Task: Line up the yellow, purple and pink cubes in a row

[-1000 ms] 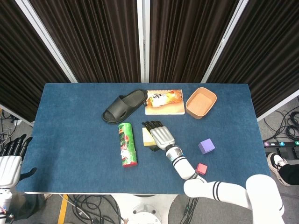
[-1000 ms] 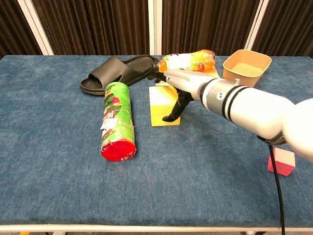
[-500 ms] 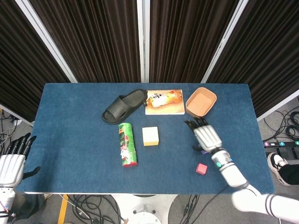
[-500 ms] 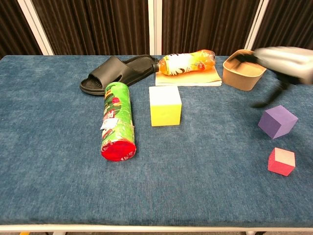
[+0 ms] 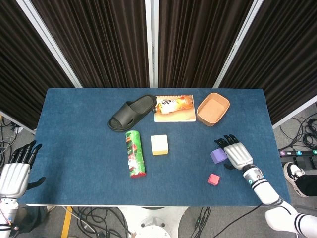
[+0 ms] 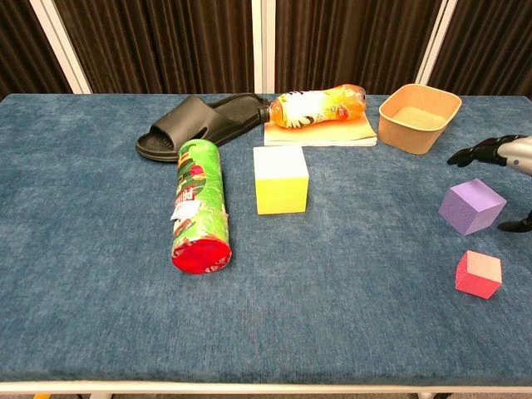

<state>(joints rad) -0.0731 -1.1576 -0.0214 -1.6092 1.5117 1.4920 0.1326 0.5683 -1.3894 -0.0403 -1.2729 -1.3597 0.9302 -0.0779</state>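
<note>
The yellow cube [image 5: 159,145] [image 6: 281,179] stands alone near the table's middle. The purple cube [image 5: 217,155] [image 6: 472,206] sits at the right, and the smaller pink cube [image 5: 213,179] [image 6: 479,273] lies in front of it toward the near edge. My right hand [image 5: 237,154] [image 6: 504,155] hovers just right of the purple cube with fingers spread and holds nothing. Whether it touches the cube I cannot tell. My left hand [image 5: 15,171] hangs off the table's near left corner, fingers apart and empty.
A green chips can [image 5: 134,153] [image 6: 198,204] lies left of the yellow cube. Behind are a black slipper [image 5: 131,112], an orange bottle [image 5: 173,103] on a notebook [image 5: 174,116], and a brown bowl [image 5: 213,108] [image 6: 418,116].
My right hand left the yellow cube and swept right across the table to beside the purple cube. The cubes have not moved.
</note>
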